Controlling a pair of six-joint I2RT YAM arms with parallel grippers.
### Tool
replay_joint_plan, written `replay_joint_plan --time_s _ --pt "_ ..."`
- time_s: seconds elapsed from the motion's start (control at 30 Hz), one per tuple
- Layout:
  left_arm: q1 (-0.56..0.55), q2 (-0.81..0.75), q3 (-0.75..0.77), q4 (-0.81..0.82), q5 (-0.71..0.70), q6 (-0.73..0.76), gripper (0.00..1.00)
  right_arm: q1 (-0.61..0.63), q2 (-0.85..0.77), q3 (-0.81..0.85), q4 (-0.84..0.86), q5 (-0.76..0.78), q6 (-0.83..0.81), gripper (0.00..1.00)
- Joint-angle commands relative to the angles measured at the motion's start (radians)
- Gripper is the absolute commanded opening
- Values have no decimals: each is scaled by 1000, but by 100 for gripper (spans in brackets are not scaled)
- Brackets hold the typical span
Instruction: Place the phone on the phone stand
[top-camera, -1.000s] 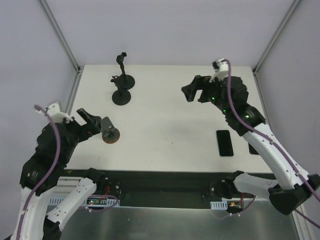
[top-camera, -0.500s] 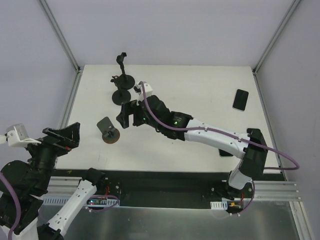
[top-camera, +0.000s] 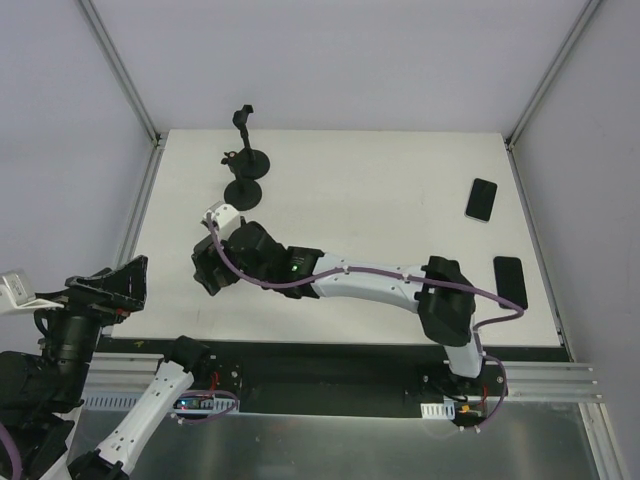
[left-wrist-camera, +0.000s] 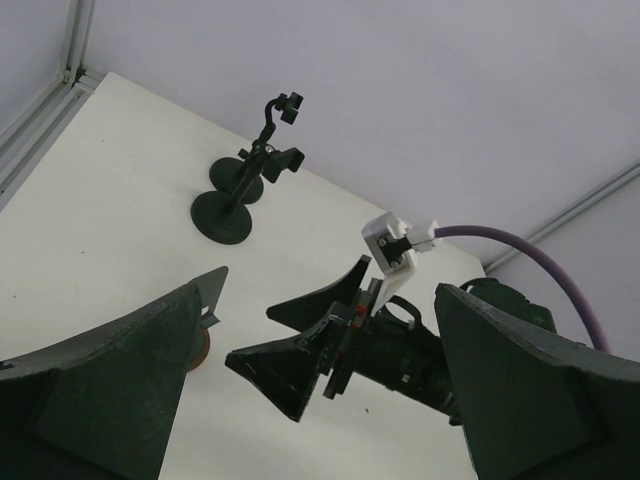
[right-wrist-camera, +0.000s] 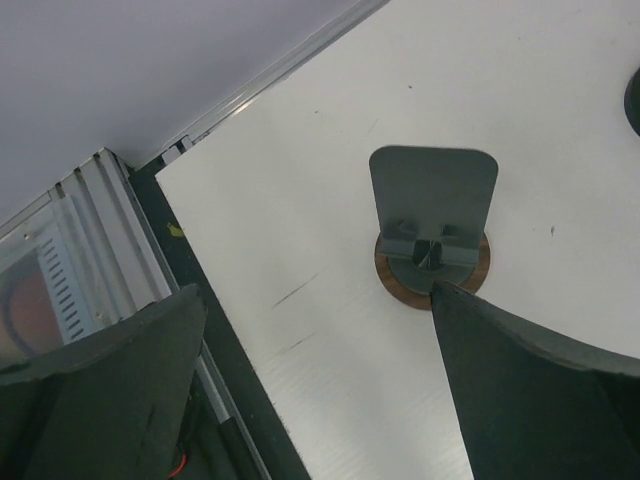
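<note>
The phone stand (right-wrist-camera: 432, 225), a grey upright plate on a round brown base, stands near the table's near left corner; in the top view my right gripper hides it. My right gripper (top-camera: 205, 272) hovers over it, open and holding nothing (right-wrist-camera: 312, 290), with the stand just beyond its right finger. Two black phones lie flat at the right: one (top-camera: 481, 199) further back, one (top-camera: 509, 281) by the right edge. My left gripper (top-camera: 115, 285) is open and empty (left-wrist-camera: 325, 285) off the near left corner, facing the right gripper (left-wrist-camera: 310, 350).
Two black clamp stands on round bases (top-camera: 245, 160) (top-camera: 243, 192) stand at the back left, also seen in the left wrist view (left-wrist-camera: 240, 190). The white table (top-camera: 380, 220) has metal frame posts at its back corners. The right arm (top-camera: 360, 280) stretches across the near half.
The right arm has swung from the back right across to the near left, over the phone stand. The left arm has drawn back off the near left corner. The phones lie in the same places.
</note>
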Motion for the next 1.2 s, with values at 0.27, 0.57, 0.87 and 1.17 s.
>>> replay_joint_plan --time_s 0.27,0.57,0.87,1.17 --pt "-1 -19 -36 -14 68 -6 99 33 225 268 -35 63 -247 96" --pt "-1 -32 -61 -18 65 -14 99 34 305 382 -132 100 -238 96" --pt "-1 -16 -70 -18 70 -23 99 20 338 411 -142 190 -252 96" --pt "-1 3 -96 -11 79 -34 99 -38 400 506 -191 174 -224 96"
